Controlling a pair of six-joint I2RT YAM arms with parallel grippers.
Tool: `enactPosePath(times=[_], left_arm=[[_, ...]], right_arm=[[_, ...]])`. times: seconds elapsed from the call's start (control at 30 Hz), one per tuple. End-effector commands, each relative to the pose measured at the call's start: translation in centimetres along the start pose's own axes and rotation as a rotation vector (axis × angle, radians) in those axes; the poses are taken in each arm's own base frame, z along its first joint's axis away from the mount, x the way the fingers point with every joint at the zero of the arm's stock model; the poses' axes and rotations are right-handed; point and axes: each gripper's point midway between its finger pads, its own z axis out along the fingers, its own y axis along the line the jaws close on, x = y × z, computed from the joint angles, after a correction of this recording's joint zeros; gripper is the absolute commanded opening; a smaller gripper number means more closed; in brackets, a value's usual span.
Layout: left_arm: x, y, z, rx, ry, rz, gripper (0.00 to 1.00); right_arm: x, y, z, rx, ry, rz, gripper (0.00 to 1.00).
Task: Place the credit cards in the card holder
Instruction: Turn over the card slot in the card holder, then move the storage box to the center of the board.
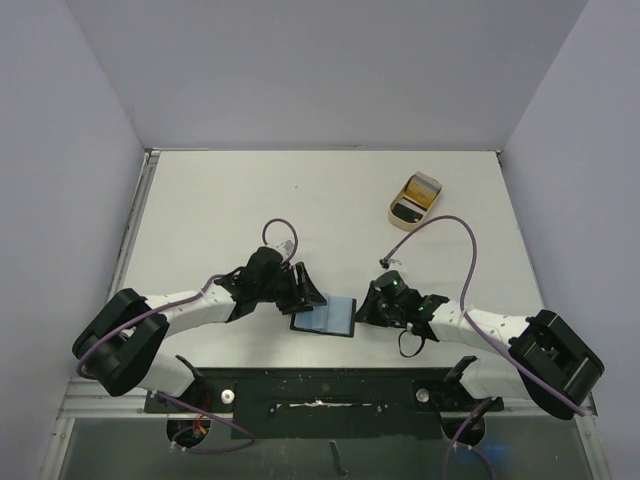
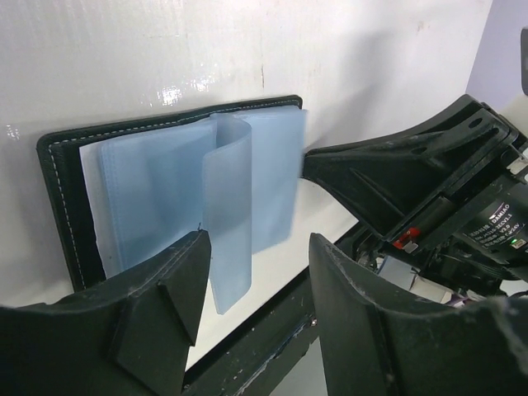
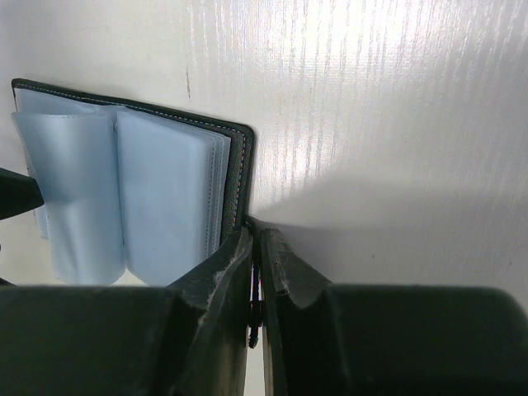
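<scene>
The card holder lies open on the table near the front edge, its black cover down and its bluish-grey sleeves up. It also shows in the left wrist view and the right wrist view. One sleeve stands up in the middle. My left gripper is open at the holder's left side, its jaws either side of the upright sleeve's near end, holding nothing. My right gripper is shut on a thin dark part at the holder's right edge. A tan-gold card and a dark card lie in the tray.
The beige oval tray stands at the back right of the table. The table's black front rail runs just in front of the holder's near edge. Grey walls close in the table on three sides.
</scene>
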Motion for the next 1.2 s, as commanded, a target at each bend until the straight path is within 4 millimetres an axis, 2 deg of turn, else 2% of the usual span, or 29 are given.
enactPosePath(times=[0.0,0.13,0.27,0.37,0.43,0.53,0.67,0.73,0.87,0.93,1.03,1.17], left_arm=[[-0.5,-1.8,-0.2,0.075,-0.022,0.027,0.49],[-1.1,-0.7,-0.4,-0.01,-0.047,0.028,0.49],[-2.4,0.4,-1.4,-0.107,-0.111,0.043,0.47],[-3.3,1.6,-2.2,-0.191,-0.153,0.061,0.46],[-4.1,1.6,-2.8,-0.224,-0.184,0.08,0.46],[-4.6,1.6,-3.2,-0.237,-0.205,0.101,0.46],[-4.8,1.1,-3.4,-0.229,-0.207,0.126,0.48],[-4.7,0.4,-3.3,-0.192,-0.197,0.146,0.49],[-4.0,-1.8,-3.2,-0.083,-0.154,0.185,0.49],[-3.7,-2.8,-3.1,-0.039,-0.133,0.197,0.49],[-3.3,-3.2,-3.2,-0.011,-0.121,0.205,0.49],[-3.2,-3.1,-3.3,-0.003,-0.119,0.208,0.49]], right_arm=[[-1.6,1.9,0.0,-0.047,-0.052,-0.003,0.09],[-2.3,1.9,-0.6,-0.024,-0.065,-0.015,0.11],[-3.8,2.2,-2.2,0.008,-0.096,-0.052,0.24],[-5.7,2.4,-3.6,0.049,-0.139,-0.107,0.35],[-7.5,2.5,-4.5,0.079,-0.176,-0.165,0.41],[-11.4,2.1,-5.6,0.119,-0.23,-0.229,0.48],[-18.4,-0.1,-7.1,0.216,-0.333,-0.243,0.53],[-21.4,-1.9,-7.4,0.293,-0.377,-0.252,0.54],[-26.7,-5.5,-7.0,0.399,-0.394,-0.277,0.51],[-29.0,-6.7,-6.4,0.425,-0.398,-0.329,0.5],[-31.1,-7.9,-4.5,0.435,-0.357,-0.435,0.5],[-32.6,-7.9,-1.7,0.409,-0.293,-0.567,0.5]])
